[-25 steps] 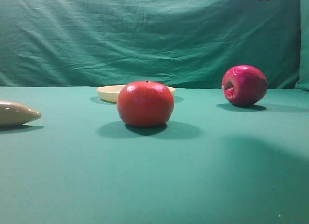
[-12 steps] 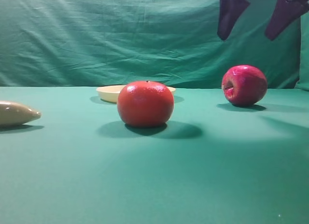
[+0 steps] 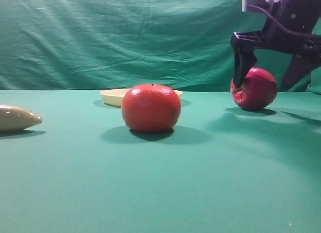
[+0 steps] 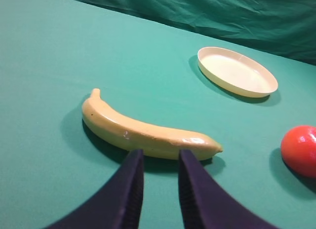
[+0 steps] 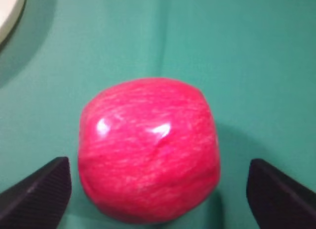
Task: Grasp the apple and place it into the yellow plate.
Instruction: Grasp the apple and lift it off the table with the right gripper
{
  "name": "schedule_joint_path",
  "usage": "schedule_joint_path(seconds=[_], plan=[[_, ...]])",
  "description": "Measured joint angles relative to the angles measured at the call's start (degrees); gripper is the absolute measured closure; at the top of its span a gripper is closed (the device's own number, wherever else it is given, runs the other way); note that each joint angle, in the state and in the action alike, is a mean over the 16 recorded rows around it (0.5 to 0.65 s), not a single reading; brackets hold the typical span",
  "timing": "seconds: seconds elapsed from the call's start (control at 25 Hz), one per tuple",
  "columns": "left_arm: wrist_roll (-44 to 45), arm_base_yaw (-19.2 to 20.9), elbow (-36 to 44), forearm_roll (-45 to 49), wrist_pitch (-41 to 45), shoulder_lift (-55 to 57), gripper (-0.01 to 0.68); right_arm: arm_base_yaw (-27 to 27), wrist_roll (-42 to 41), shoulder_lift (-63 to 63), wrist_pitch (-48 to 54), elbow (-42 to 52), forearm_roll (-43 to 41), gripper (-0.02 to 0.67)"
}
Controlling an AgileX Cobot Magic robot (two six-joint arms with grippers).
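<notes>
The glossy magenta-red apple (image 3: 256, 90) lies on the green cloth at the right, stem dimple facing left. My right gripper (image 3: 264, 86) is open and lowered over it, one finger on each side. In the right wrist view the apple (image 5: 148, 150) fills the gap between the dark fingertips (image 5: 34, 194), with space on both sides. The pale yellow plate (image 3: 113, 96) sits at the back, behind the orange-red fruit (image 3: 151, 108), and is empty in the left wrist view (image 4: 237, 71). My left gripper (image 4: 158, 157) is partly open and empty, hovering just in front of a banana (image 4: 143, 133).
The banana's tip (image 3: 17, 117) shows at the left edge of the exterior view. The orange-red fruit (image 4: 300, 150) lies right of the banana. A green cloth backdrop (image 3: 125, 37) hangs behind the table. The plate's rim (image 5: 7, 12) shows at the top left of the right wrist view.
My right gripper has come down from the top right edge, open, until its fingers stand on either side of the apple. The apple and the other things have not moved.
</notes>
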Motion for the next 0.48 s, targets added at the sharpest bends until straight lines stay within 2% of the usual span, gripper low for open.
schedule_joint_path(seconds=[0.24, 0.48], plan=[[0.0, 0.0, 0.0, 0.0, 0.0, 0.0, 0.516, 2.0, -1.3, -1.3, -0.3, -4.6, 0.0, 0.209], [0.0, 0.0, 0.0, 0.0, 0.0, 0.0, 0.516, 7.1, -4.3, -0.4, -1.0, -12.0, 0.0, 0.211]])
